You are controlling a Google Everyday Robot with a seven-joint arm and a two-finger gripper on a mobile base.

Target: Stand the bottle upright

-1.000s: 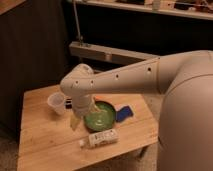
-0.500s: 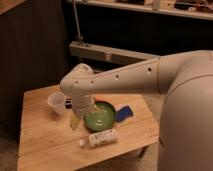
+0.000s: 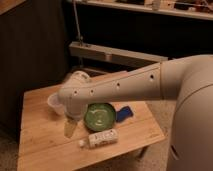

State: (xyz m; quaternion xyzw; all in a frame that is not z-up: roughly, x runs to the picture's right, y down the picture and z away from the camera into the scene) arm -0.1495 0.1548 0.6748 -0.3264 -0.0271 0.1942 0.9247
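Hovered with jaws well above the wooden surface (image 3: 40,150), apparently lining up a grasp; could not tell their opening. Left the white bottle (image 3: 102,138) lying flat just right of them.

- The bottle (image 3: 102,138) is small and white. It has a white cap (image 3: 81,143) and a pale label (image 3: 105,137) with some print on it.
- It is lying down on its side, not standing up.
- Its cap points to the left and its bottom points to the right.
- It lies on the bench (image 3: 42,147), close to the near edge, just in front of the green bowl (image 3: 100,116).
- The gripper (image 3: 70,128), the part with the jaws, hangs over the bench to the left of the bottle. It is not touching the bottle.
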